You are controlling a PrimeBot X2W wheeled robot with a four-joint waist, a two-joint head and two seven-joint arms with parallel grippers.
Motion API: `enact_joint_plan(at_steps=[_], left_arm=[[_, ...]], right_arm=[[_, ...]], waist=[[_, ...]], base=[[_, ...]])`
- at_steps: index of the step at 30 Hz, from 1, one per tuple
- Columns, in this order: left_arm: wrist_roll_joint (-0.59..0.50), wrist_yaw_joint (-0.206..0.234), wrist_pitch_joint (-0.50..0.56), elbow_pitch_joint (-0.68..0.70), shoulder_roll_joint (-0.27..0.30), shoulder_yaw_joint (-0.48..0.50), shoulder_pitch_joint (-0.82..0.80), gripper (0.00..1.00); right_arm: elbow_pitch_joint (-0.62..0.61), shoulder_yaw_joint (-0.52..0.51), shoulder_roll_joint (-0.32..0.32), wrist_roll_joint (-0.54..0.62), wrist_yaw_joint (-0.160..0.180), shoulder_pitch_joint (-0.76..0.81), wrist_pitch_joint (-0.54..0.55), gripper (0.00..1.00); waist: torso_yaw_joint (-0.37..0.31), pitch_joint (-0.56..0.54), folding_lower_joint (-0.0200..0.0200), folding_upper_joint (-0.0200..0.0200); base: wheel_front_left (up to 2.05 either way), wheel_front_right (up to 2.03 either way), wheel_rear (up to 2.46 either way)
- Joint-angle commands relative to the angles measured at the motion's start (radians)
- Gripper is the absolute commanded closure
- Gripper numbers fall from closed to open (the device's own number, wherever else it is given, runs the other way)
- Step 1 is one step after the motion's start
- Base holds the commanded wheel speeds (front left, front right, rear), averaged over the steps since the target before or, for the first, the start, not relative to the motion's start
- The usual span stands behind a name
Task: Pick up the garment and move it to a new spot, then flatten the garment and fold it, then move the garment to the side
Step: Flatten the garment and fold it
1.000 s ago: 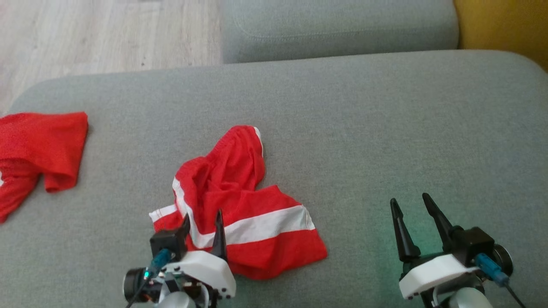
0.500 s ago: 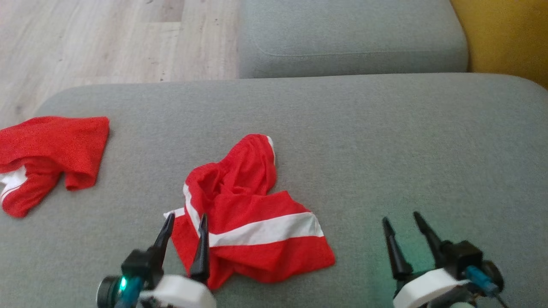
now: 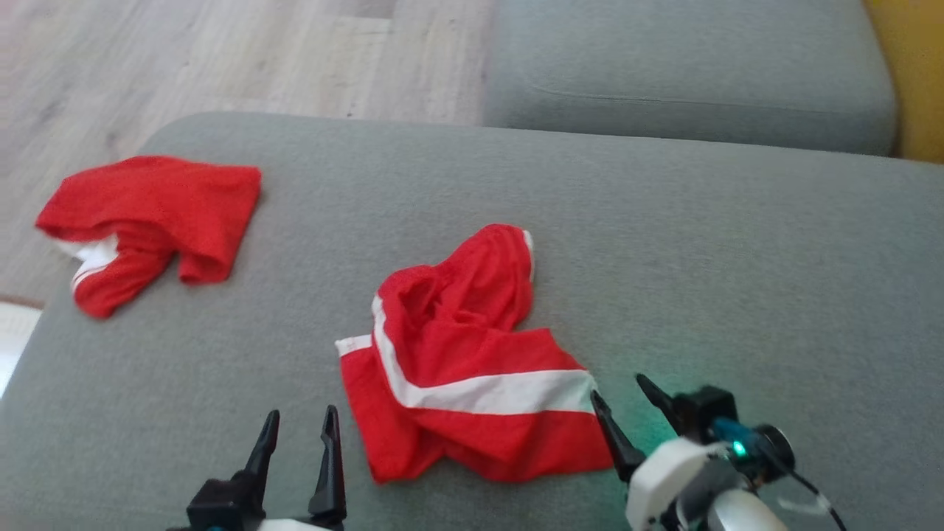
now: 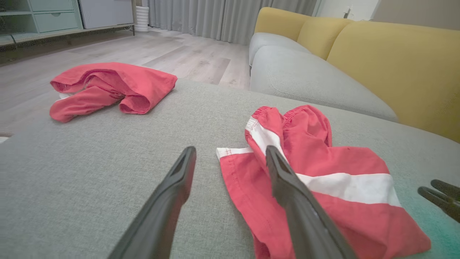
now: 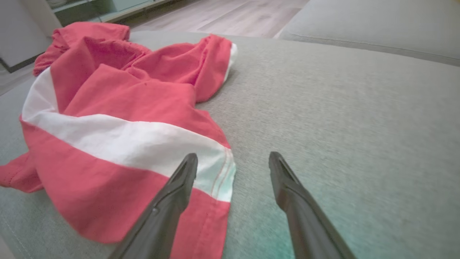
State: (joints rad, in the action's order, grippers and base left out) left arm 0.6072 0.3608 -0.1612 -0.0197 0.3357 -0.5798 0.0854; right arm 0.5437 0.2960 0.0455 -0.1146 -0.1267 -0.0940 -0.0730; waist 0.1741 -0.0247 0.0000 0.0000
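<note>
The gripper (image 5: 233, 155) stands with its two fingers well apart, one fingertip showing over the garment's (image 5: 118, 108) hem, the other over bare grey cushion (image 5: 341, 108). The garment lies crumpled on the cushion, red with a broad white stripe (a further red fold behind may be another piece; I can't tell). Beyond lies pale wood floor (image 5: 230, 14).

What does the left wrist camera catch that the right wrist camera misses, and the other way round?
Left wrist's extras: yellow sofa backs, grey curtains and the open left gripper. Right wrist's extras: a close look at the stitched hem ending the white stripe. Shared: the striped red garment, the grey cushion, wooden floor and the open right gripper.
</note>
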Motion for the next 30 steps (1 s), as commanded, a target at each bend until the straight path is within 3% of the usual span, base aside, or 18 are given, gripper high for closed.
enact_joint_plan(at_steps=[1,10,11,12,14,21,30], left_arm=[[-0.007,0.007,-0.013,0.039,0.012,0.041,-0.047,0.00],[-0.009,0.014,-0.014,0.051,0.017,0.041,-0.050,0.00],[-0.008,0.014,-0.015,0.050,0.016,0.041,-0.049,0.00],[-0.008,0.014,-0.016,0.049,0.016,0.040,-0.049,0.00],[-0.006,0.016,-0.018,0.047,0.014,0.041,-0.046,0.00],[-0.002,0.023,-0.027,0.051,0.015,0.045,-0.035,0.00],[0.005,0.028,-0.037,0.063,0.020,0.057,-0.027,0.00]], right_arm=[[0.009,0.039,0.005,-0.009,-0.004,-0.072,0.005,0.00],[0.213,0.109,0.005,-0.005,-0.004,-0.167,0.101,0.00],[0.224,0.113,0.005,-0.010,-0.004,-0.173,0.100,0.15],[0.233,0.117,0.005,-0.014,-0.004,-0.179,0.098,0.48],[0.245,0.116,0.005,-0.021,-0.004,-0.189,0.089,1.00],[0.252,0.033,0.005,0.013,-0.004,-0.217,0.026,1.00],[0.203,-0.287,0.005,0.222,-0.004,-0.212,-0.040,1.00]], waist=[[0.025,0.009,0.0000,0.0000],[0.073,0.021,0.0000,0.0000],[0.075,0.021,0.0000,0.0000],[0.075,0.021,0.0000,0.0000],[0.072,0.020,0.0000,0.0000],[0.038,0.010,0.0000,0.0000],[-0.017,0.017,0.0000,0.0000]], base=[[0.00,0.00,0.00],[0.00,0.00,0.00],[0.00,0.00,0.00],[0.00,0.00,0.00],[0.00,0.00,0.00],[0.00,0.00,0.00],[0.00,0.00,0.00]])
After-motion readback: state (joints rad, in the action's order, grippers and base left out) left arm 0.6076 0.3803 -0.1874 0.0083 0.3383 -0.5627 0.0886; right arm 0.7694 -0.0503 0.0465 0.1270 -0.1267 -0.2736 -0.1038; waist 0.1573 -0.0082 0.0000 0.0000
